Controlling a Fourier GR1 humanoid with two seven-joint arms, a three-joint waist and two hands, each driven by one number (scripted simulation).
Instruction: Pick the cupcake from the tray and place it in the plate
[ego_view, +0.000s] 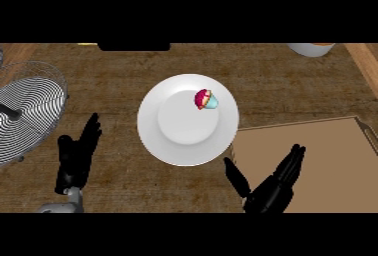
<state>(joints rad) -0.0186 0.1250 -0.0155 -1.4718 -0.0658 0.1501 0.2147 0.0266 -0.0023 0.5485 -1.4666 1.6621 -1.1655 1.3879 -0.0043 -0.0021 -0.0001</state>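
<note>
**Cupcake on its side in the plate, both hands clear**

A wooden counter carries everything here, with the white plate at its middle serving as the landmark. The brown tray lies just right of the plate, its near corner touching or slightly overlapping the rim; nothing shows on it. Left of the plate stands a wire rack or fan-like grille, well apart from it. Below and right of the plate, over the tray's near edge, the right hand hangs with its fingers straight and spread, released, grasping nothing. Below and left of the plate, the left hand rests with fingers up and relaxed, also empty. A pale bowl or cup sits up and right of the plate, cut by the edge. Smallest of all, the cupcake lies on the plate's upper right, toward the rim, seemingly tipped on its side.

The placing looks done. The risk now is the tipped cupcake rolling off the rim if the plate is nudged, most likely by the right hand brushing the tray corner that meets it.

No brand, label or writing can be read anywhere.
</note>
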